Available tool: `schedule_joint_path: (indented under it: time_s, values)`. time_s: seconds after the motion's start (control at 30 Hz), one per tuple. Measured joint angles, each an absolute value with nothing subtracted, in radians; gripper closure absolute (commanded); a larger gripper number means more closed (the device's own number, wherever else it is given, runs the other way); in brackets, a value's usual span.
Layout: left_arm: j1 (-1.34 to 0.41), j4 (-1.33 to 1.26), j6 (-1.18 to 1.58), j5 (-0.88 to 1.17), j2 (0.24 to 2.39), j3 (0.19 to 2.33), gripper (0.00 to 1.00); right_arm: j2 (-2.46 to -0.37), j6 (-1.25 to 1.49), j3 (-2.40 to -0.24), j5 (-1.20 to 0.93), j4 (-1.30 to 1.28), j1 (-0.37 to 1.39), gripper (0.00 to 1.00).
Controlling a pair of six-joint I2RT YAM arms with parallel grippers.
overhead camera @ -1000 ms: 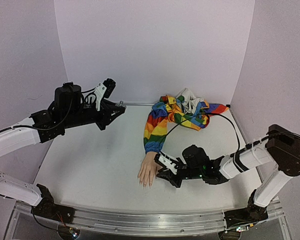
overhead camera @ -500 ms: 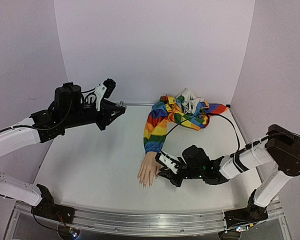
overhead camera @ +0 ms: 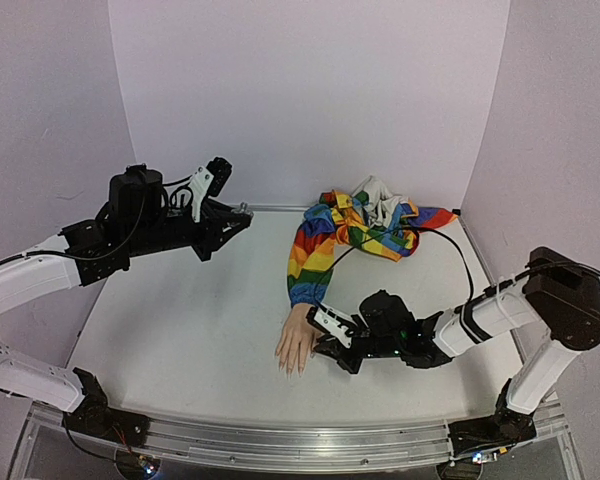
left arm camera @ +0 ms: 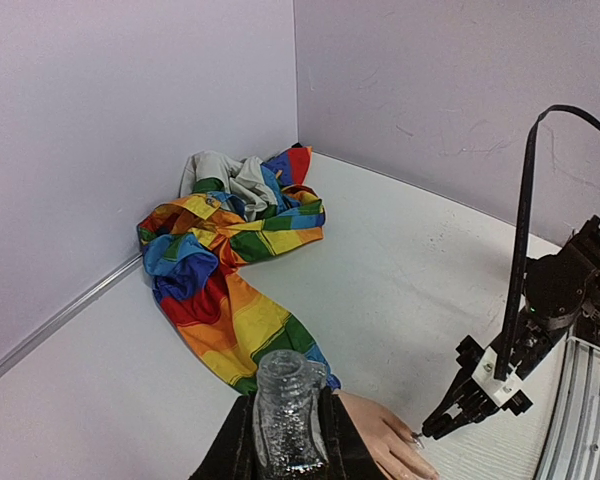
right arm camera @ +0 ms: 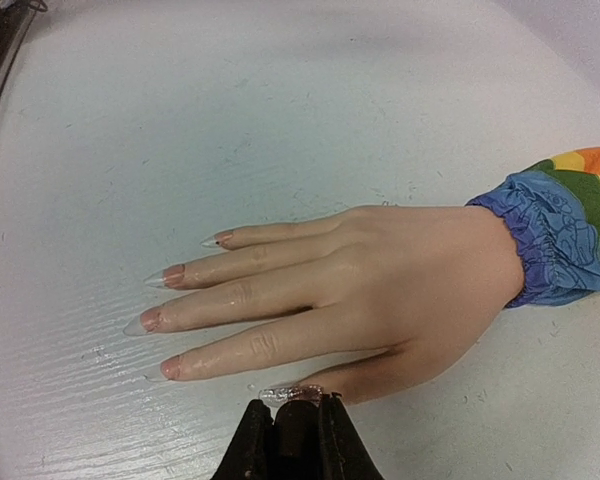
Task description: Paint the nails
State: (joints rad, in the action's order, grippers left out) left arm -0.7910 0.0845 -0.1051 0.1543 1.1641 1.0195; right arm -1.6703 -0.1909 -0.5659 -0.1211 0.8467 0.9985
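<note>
right fingers (right arm camera: 252, 450) at thumb (right arm camera: 380, 372), left (left arm camera: 232, 452) gripping bottle (left arm camera: 285, 420)

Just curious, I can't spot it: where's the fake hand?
In the top view, the mannequin hand lies palm-down at the front centre of the table, the right gripper close beside it.

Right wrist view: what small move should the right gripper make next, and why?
Probably a short stroke along the thumb nail: the right gripper sits right at it, while the other nails of the mannequin hand lie farther off.

One mannequin hand (right arm camera: 400, 270), one bottle (left arm camera: 285, 415), perhaps five nails (right arm camera: 151, 320).
</note>
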Motion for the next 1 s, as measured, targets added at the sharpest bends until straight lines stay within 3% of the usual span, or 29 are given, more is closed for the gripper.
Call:
schedule_joint_path:
  time_s: [1.0]
  values:
    - [-0.791,0.084,-0.105,0.154,1.164,1.019,1.00,-1.679,-0.191,-0.569,-0.207,0.845,0.999,1.00]
